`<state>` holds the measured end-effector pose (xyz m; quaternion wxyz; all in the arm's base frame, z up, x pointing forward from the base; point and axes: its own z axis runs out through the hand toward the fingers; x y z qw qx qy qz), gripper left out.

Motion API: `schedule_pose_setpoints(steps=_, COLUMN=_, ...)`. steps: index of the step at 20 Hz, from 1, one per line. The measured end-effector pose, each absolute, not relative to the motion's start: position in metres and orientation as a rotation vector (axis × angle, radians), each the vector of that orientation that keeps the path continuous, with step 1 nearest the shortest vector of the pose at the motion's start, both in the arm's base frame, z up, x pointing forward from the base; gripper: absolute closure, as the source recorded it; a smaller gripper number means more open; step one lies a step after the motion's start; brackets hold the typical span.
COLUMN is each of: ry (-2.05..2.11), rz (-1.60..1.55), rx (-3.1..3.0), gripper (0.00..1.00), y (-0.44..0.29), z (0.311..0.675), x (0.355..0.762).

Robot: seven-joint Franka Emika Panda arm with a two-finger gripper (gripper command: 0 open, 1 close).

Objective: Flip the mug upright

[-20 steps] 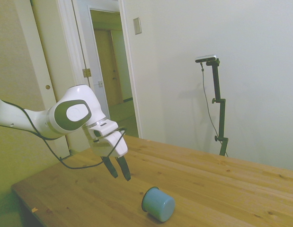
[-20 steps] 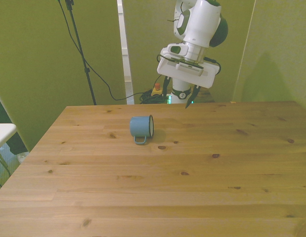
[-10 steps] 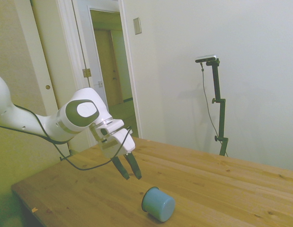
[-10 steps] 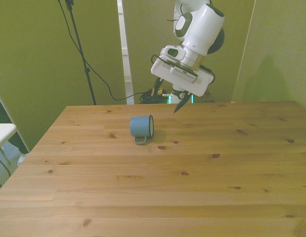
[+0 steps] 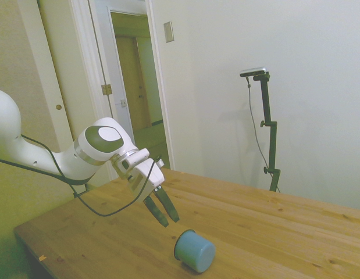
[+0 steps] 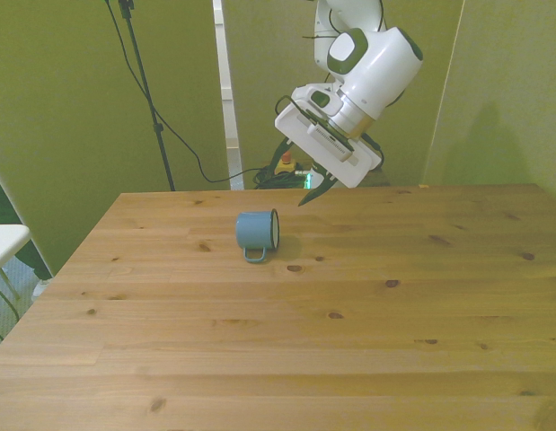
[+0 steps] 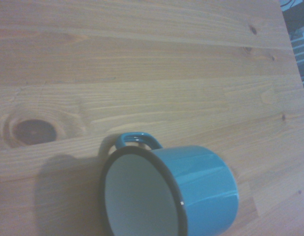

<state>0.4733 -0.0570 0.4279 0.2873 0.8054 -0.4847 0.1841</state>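
The light blue mug [image 5: 195, 250] lies on its side on the wooden table [image 5: 273, 232]. In the front view the mug [image 6: 257, 233] has its dark-rimmed mouth turned to the front view's right and its handle resting on the wood. The wrist view shows the mug [image 7: 191, 187] from close by, with its pale inside and its handle visible. My gripper [image 5: 170, 221] hangs tilted in the air just behind the mug, its fingers open and empty. In the front view the gripper [image 6: 302, 187] is above and to the right of the mug, not touching it.
The table's far edge [image 6: 349, 191] runs just below the gripper. A black cable [image 5: 104, 206] loops under the arm's wrist. Dark knots [image 6: 295, 268] mark the wood near the mug.
The gripper has tilted further and swung across, toward the mug. The mug has not moved.
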Motion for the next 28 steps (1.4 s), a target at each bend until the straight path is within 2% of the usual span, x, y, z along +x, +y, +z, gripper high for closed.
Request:
schedule_pose_setpoints(steps=6, ry=-1.299, rz=0.483, rx=2.107, gripper=0.0, y=-0.05, z=0.403, x=0.49)
schedule_pose_setpoints(steps=16, ry=-1.297, rz=0.479, rx=2.021, gripper=0.0, y=-0.056, z=0.38, x=0.507)
schedule_pose_setpoints(steps=28, ry=-1.303, rz=0.459, rx=1.938, gripper=0.0, y=-0.105, z=0.367, x=0.511)
